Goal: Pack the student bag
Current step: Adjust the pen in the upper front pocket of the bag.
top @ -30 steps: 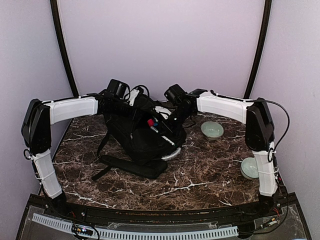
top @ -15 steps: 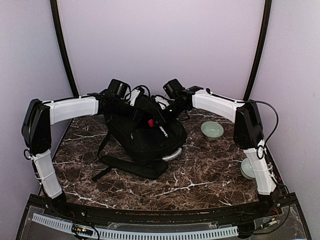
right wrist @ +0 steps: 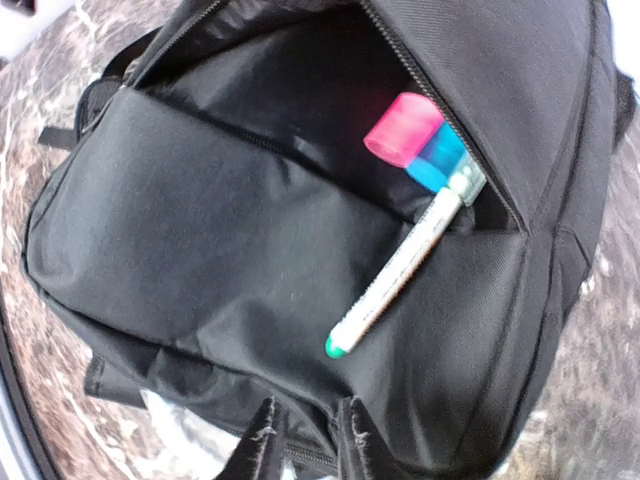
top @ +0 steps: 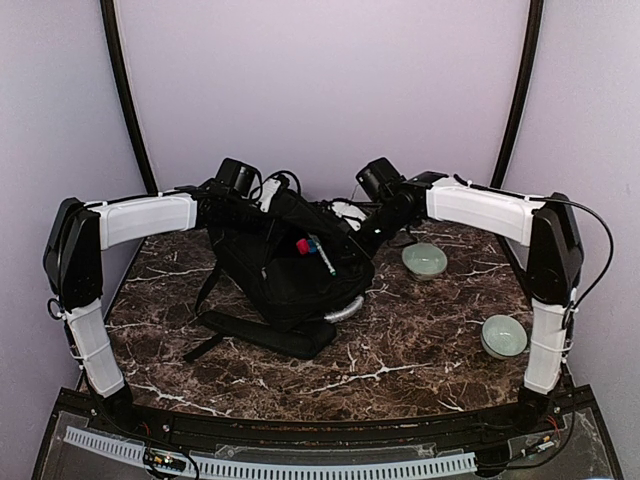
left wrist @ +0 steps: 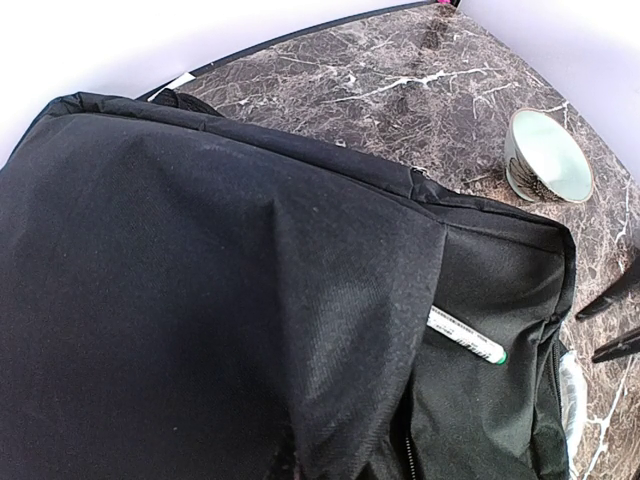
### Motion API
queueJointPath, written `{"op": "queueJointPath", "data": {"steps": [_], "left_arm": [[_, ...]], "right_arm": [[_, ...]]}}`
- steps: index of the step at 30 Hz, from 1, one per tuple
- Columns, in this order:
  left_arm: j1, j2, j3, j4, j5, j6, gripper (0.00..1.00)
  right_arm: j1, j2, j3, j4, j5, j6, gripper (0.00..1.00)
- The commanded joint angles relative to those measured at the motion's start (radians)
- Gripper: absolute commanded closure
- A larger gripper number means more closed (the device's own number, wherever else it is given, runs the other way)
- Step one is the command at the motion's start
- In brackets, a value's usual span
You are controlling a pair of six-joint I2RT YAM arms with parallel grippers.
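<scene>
The student bag (top: 285, 275) is a large black backpack in the middle of the table, its top pocket open. A white marker with a green tip (right wrist: 395, 275) lies half out of the opening, next to a pink and blue item (right wrist: 420, 140). The marker also shows in the left wrist view (left wrist: 465, 335). My left gripper (top: 270, 203) is at the bag's far top and holds its fabric (left wrist: 180, 260) up; its fingers are hidden by the cloth. My right gripper (right wrist: 308, 440) is slightly open and empty, over the bag's right side (top: 368, 237).
A pale green bowl (top: 424, 260) sits right of the bag, also in the left wrist view (left wrist: 545, 155). A second bowl (top: 503, 336) stands near the right arm's base. Black straps (top: 265, 333) and something silvery (top: 345, 308) lie at the bag's front.
My right gripper has let go of the marker and pulled back to the right, away from the bag's opening. The marker stays at the opening. The left arm has not moved.
</scene>
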Motion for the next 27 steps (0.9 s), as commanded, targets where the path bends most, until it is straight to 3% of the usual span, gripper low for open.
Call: {"op": "queueJointPath", "data": {"steps": [1, 4, 15, 27], "left_arm": [[-0.027, -0.060, 0.036, 0.035, 0.074, 0.005, 0.96], [-0.029, -0.054, 0.035, 0.036, 0.074, 0.004, 0.96], [-0.036, -0.052, 0.038, 0.032, 0.073, 0.006, 0.96], [-0.039, -0.055, 0.038, 0.032, 0.072, 0.007, 0.96]], "right_arm": [[0.022, -0.015, -0.059, -0.018, 0.065, -0.203, 0.89], [0.048, -0.016, -0.075, -0.007, 0.101, -0.211, 0.94], [0.080, 0.091, -0.034, 0.021, 0.197, -0.205, 0.95], [0.076, 0.247, 0.154, 0.161, 0.345, -0.206, 0.96]]}}
